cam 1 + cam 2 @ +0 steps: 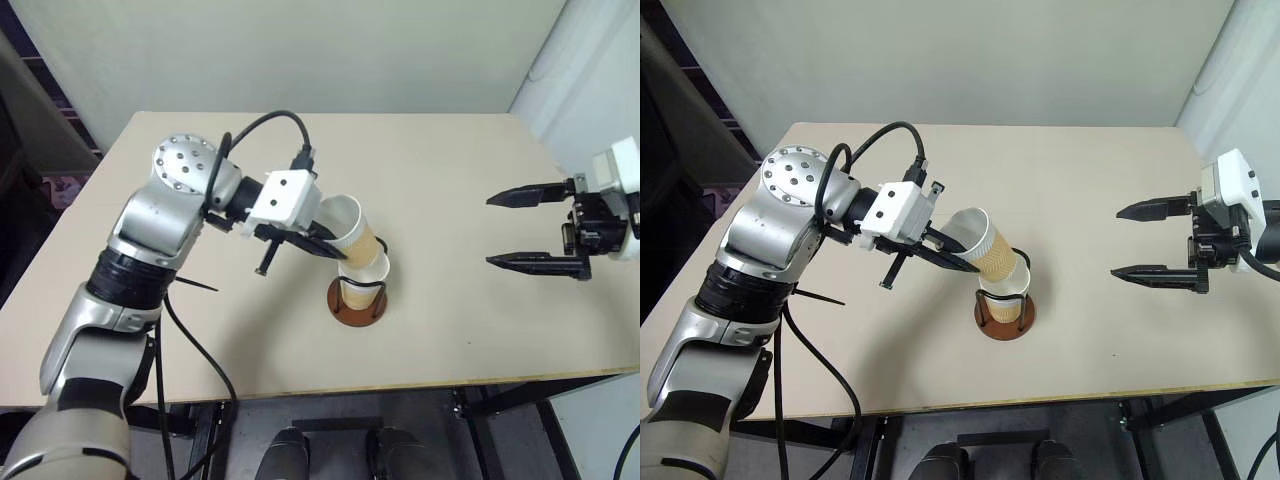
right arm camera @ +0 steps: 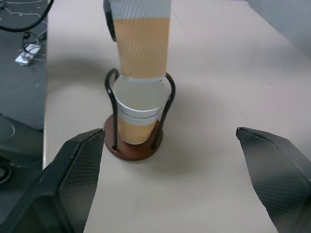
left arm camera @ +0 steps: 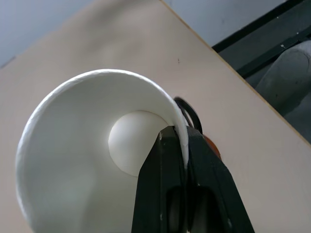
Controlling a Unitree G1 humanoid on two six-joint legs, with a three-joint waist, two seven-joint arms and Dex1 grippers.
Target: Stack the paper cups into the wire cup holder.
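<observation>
While pinched shut on the rim of a tilted paper cup (image 1: 985, 250), left claw (image 1: 962, 258) just upper-left of wire cup holder (image 1: 1005, 308); right claw (image 1: 1145, 241) wide open, empty, far right.

A bare test room or lab: a plain pale wooden desk (image 1: 470, 330) on a black metal frame (image 1: 520, 400), blank white walls (image 1: 300, 50), loose cables (image 2: 24, 43) on the floor
</observation>
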